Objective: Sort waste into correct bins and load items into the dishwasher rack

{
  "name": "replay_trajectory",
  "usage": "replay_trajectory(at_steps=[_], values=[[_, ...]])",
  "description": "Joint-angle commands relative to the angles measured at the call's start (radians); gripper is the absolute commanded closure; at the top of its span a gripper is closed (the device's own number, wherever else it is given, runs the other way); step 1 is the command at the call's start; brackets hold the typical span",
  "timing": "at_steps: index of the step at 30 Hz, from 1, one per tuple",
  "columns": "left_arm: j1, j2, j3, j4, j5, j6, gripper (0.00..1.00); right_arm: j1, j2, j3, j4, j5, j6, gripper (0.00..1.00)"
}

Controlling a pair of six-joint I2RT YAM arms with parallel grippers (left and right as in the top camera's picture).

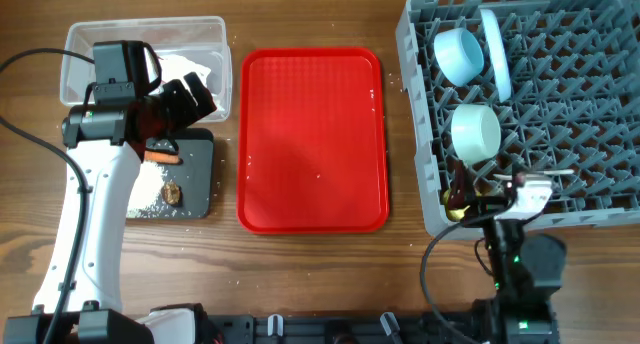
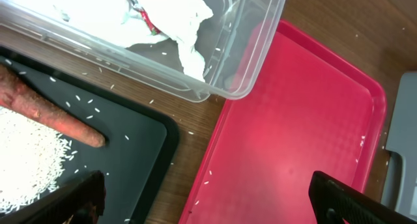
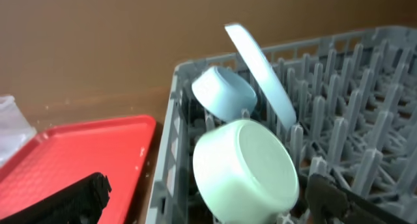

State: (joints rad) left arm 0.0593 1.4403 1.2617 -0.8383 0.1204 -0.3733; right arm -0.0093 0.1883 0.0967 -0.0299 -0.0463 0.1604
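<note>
Crumpled white paper with red marks [image 2: 163, 15] lies in the clear tub [image 1: 80, 44]. The black tray [image 1: 195, 164] holds an orange carrot [image 2: 52, 113], loose rice [image 2: 26, 155] and a small brown lump [image 1: 173, 193]. My left gripper [image 1: 190, 99] is open and empty, above the gap between tub and black tray; in its wrist view [image 2: 208, 208] the jaws span the black tray's edge and the red tray. The grey rack [image 1: 560, 104] holds the pale blue bowl [image 1: 458, 54], blue plate [image 1: 495, 49] and green bowl [image 1: 474, 131]. My right gripper [image 1: 480, 196] is open at the rack's front left corner, in front of the green bowl [image 3: 244, 168].
The flat red serving tray [image 1: 312, 139] lies between the bins and the rack, with a few rice grains on it. A bit of yellow [image 1: 457, 212] shows by the right gripper in the rack corner. A thin white spoon-like piece [image 1: 545, 172] lies in the rack. Cables trail along the table's front.
</note>
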Motion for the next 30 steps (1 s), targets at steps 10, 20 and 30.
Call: replay_trajectory(at_steps=[10,20,30], values=[[0.004,0.002,0.008,0.003,-0.006,-0.009,0.00,0.032,-0.175,-0.092,0.037,0.046,0.056,0.00],[0.004,0.002,0.008,0.001,-0.006,-0.009,0.00,0.032,-0.174,-0.092,0.037,0.046,0.056,0.00],[-0.062,-0.346,-0.384,0.491,-0.035,0.054,0.00,0.032,-0.174,-0.092,0.037,0.046,0.055,0.00]])
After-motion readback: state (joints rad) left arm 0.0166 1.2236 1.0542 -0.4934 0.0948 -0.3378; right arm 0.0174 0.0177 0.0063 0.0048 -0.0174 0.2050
